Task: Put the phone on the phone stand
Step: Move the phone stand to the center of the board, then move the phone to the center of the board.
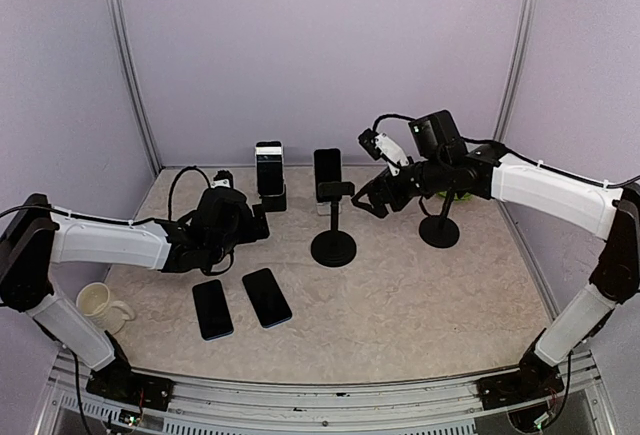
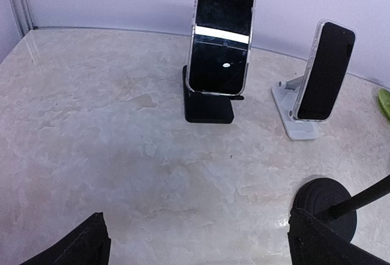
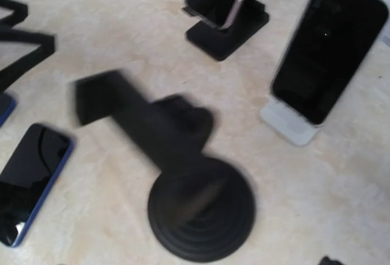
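Two dark phones lie flat on the table, one with a blue edge [image 1: 212, 308] and one beside it [image 1: 266, 297]. An empty black phone stand [image 1: 333, 245] with a round base and a top cradle stands mid-table; it shows blurred in the right wrist view [image 3: 201, 207]. My left gripper [image 1: 228, 227] is open and empty, hovering behind the flat phones; its fingertips [image 2: 79, 247] sit at the frame's bottom corners. My right gripper [image 1: 372, 202] hovers just right of the stand's cradle, holding nothing; only a sliver of a finger [image 3: 332, 260] shows, so the jaws are spread wide.
A phone rests on a black block stand [image 1: 269, 170] and another on a white stand [image 1: 327, 177] at the back. A second round-base stand [image 1: 439, 230] is under my right arm. A white mug [image 1: 98, 303] sits front left. Walls close the back and sides.
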`<state>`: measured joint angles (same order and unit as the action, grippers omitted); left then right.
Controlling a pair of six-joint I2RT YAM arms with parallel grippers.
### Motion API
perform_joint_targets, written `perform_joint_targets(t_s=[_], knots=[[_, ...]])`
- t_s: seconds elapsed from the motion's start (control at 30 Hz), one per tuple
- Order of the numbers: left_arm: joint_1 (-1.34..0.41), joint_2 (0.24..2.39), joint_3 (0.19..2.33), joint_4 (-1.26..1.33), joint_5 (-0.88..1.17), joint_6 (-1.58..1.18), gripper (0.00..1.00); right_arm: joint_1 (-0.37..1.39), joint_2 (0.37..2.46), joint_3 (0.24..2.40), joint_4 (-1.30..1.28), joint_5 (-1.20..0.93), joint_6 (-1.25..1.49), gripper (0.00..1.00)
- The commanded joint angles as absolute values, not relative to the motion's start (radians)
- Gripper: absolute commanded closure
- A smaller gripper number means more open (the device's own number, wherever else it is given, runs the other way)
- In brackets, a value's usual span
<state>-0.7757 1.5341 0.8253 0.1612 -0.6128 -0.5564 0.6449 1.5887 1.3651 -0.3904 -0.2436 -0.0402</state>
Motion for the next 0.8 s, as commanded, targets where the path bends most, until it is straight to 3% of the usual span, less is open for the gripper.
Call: perform_joint_targets(t_s=[0.0,0.4,0.77], knots=[[-0.781,1.508,0.847,0.094,-0.681,-0.605,0.01,0.755,1.521,1.311,-0.373,-0.067,0.001,0.12],[-0.772,1.484,0.892,-0.07,-0.767,-0.735,0.01,0.992,1.566,1.24,-0.328,0.093,0.178,0.13],[-0.767,1.367,0.821,-0.08,-0.801,-0.779,0.01,1.07,1.869,1.487,-0.403,0.092,0.23,0.12]])
